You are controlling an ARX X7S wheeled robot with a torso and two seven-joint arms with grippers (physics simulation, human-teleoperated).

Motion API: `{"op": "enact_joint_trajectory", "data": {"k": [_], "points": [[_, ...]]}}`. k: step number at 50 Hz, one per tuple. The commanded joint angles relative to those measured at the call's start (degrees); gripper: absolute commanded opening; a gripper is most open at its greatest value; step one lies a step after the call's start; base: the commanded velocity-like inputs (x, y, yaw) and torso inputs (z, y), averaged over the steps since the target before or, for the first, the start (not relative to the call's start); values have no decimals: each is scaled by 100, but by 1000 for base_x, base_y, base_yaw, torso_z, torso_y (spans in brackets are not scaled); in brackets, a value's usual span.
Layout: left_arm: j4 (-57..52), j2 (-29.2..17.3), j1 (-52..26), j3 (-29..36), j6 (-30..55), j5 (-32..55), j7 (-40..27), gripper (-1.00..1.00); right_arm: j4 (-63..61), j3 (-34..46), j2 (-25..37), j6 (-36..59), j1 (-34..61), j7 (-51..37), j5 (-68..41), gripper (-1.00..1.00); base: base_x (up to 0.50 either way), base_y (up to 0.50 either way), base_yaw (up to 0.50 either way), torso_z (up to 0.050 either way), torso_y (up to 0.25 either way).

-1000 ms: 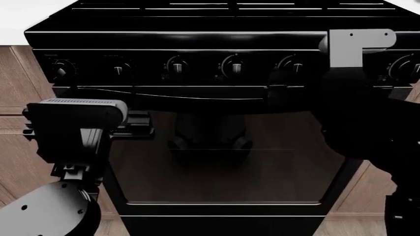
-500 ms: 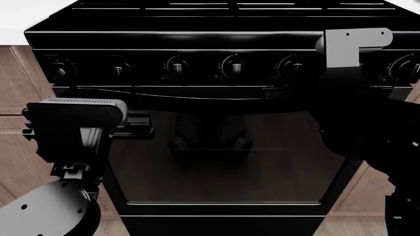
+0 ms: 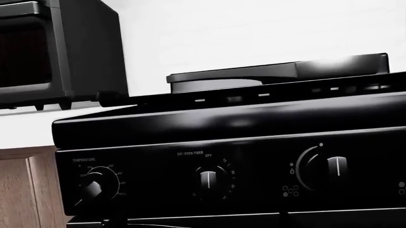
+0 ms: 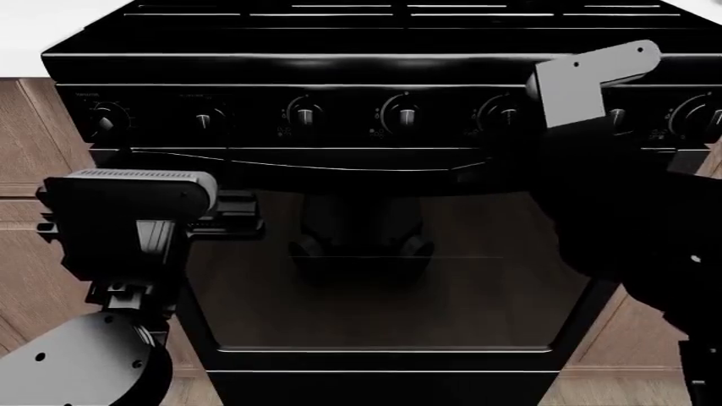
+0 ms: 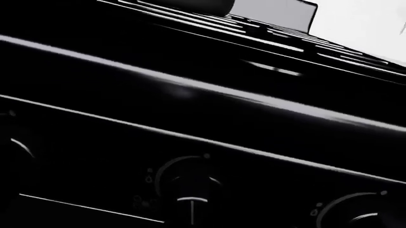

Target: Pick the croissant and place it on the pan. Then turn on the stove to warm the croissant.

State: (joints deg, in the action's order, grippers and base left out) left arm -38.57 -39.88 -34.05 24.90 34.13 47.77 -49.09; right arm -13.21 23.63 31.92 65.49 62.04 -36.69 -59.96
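- The stove [image 4: 373,211] filled the head view, its row of round knobs [image 4: 403,112] facing the robot; the pan [image 3: 279,75] sat up on its burner grates, seen edge-on from the left wrist view
- The croissant showed in no view, so whether it lay in the pan could not be told; judging by the arms gathered at the knob row, the knob-turning step seemed in hand and not yet done
- The right claw [image 4: 564,144] was close to a knob at the panel's right side, but the black arm hid its fingers, so open or clenched could not be told
- The left claw [image 4: 232,213] hung before the oven door, its state likewise unclear
- Panel writing read "TEMPERATURE" [image 3: 87,160] and "OFF"; the rest was too small
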Motion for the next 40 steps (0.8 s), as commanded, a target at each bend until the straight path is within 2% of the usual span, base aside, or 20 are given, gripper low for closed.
{"op": "enact_joint_trajectory", "data": {"k": [1,40], "points": [[-20,-6,-24,4,23,12,-16,100,-258,615,324,28,194,408,434,-100,0,0,-3,0,0],[-92,-80,26,-57,5,47,-89,100,-464,2304,879,96,1208,1531,1597,-100,-1,0,-1,0,1]]}}
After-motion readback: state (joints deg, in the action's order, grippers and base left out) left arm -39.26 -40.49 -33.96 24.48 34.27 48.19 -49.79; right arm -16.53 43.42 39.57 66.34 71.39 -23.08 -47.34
